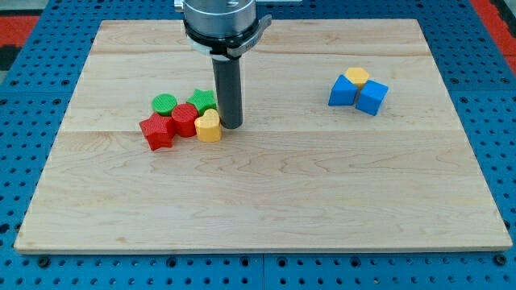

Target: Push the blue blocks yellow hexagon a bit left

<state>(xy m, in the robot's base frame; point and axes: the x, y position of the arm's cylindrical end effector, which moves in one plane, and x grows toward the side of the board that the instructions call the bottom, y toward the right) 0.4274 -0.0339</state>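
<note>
A yellow hexagon (356,77) sits at the view's right, touching two blue blocks: one (343,91) at its lower left and a blue cube (372,97) at its lower right. My tip (231,126) rests on the board far to the left of that group, just right of a yellow heart block (209,126). The rod stands upright under the arm's round head (219,20).
A cluster lies left of my tip: a red star (157,131), a red cylinder (184,119), a green cylinder (164,103) and a green star (203,101). The wooden board (266,201) lies on a blue perforated table.
</note>
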